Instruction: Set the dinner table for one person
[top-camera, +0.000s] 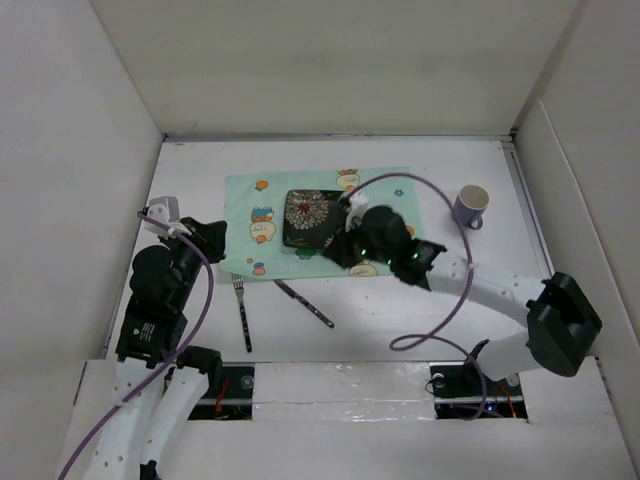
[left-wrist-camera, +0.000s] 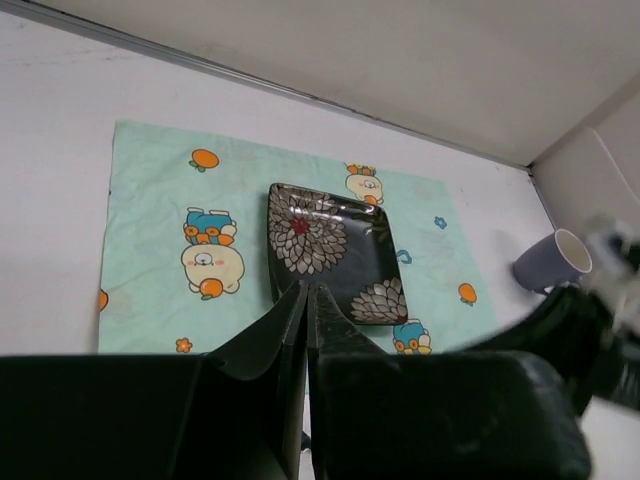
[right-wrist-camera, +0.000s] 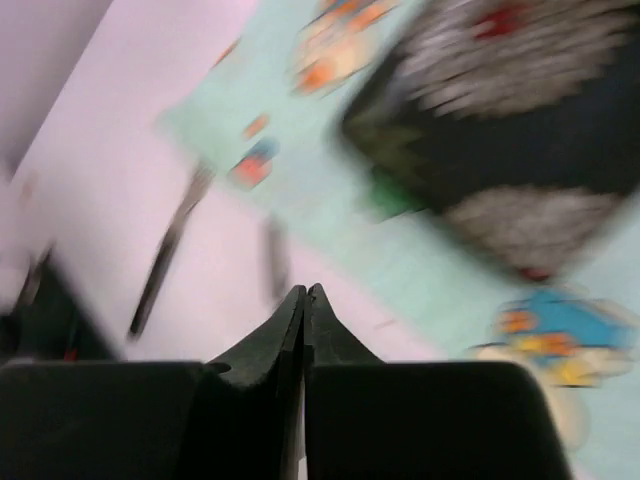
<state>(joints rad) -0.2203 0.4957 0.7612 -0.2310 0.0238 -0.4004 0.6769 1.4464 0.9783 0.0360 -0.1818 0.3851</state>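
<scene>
The right wrist view is smeared by motion: the plate (right-wrist-camera: 520, 110), placemat (right-wrist-camera: 400, 250), fork (right-wrist-camera: 170, 250) and knife (right-wrist-camera: 275, 262) are only streaks. In the left wrist view, the right arm (left-wrist-camera: 590, 330) is a blur overlapping the mug's (left-wrist-camera: 553, 262) lower side, and the left gripper (left-wrist-camera: 305, 300) hides the placemat's near edge. From above, the right gripper (top-camera: 335, 250) covers the plate's near right corner.

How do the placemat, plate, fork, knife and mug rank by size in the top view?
1. placemat, largest
2. plate
3. fork and knife: alike in length, so unranked
4. mug: shorter than those but wider, so its place is unsure
</scene>
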